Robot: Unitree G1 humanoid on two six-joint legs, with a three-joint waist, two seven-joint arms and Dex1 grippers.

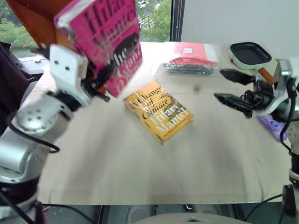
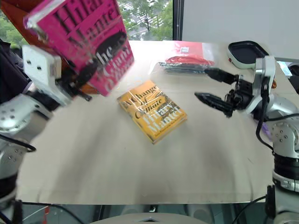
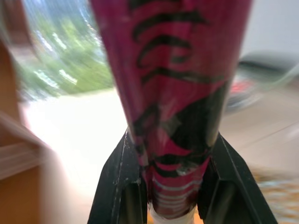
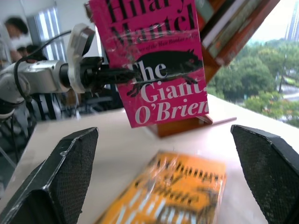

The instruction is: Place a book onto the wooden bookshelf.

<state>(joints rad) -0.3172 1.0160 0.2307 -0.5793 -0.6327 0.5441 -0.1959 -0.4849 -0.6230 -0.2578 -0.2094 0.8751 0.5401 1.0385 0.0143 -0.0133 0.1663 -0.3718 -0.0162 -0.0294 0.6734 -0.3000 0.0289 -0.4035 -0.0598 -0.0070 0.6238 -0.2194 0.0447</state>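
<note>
Aloft: pink novel gripped above the table

Left gripper [image 1: 100, 79] pinches the book [image 1: 105, 37] tight, held in the air beside the wooden bookshelf [image 1: 35, 21]; right gripper [image 2: 212, 88] hovers with fingers spread, yellow book [image 1: 159, 112] lying flat on the table [image 1: 140, 172]

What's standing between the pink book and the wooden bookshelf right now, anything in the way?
Nothing visible blocks it. The left gripper holds the pink book up off the table, right in front of the wooden bookshelf. In the right wrist view, the shelf already holds some slanted books, so the open ledge space is hard to judge.
</note>
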